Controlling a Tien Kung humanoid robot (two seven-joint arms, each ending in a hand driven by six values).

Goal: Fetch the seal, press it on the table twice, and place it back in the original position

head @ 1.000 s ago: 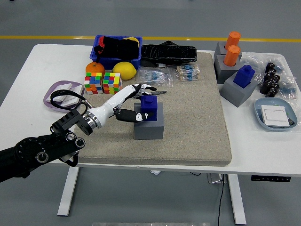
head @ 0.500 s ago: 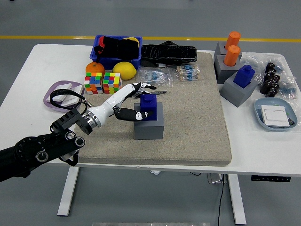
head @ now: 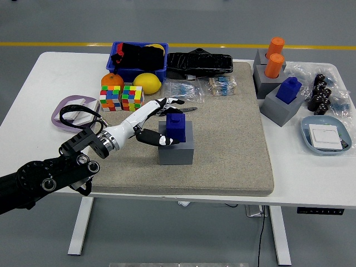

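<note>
A blue seal (head: 177,127) stands upright on a grey block (head: 176,149) in the middle of the beige mat (head: 228,139). My left hand (head: 168,123) reaches in from the lower left and sits against the seal's left side. Its white fingers (head: 164,104) spread out behind the seal's top, and the thumb lies low against the front left edge, where seal meets block. The hand is open and does not clasp the seal. The right arm is out of view.
A second blue seal (head: 289,89) on a grey block and two orange cylinders (head: 273,58) stand at the right. Two colour cubes (head: 121,98), an orange (head: 112,80), a lemon (head: 147,82) and a blue bin (head: 139,60) lie behind my hand. A purple plate (head: 72,111) is at the left.
The thumb has slid a little down and forward along the seal's front left side. The seal and block have not moved.
</note>
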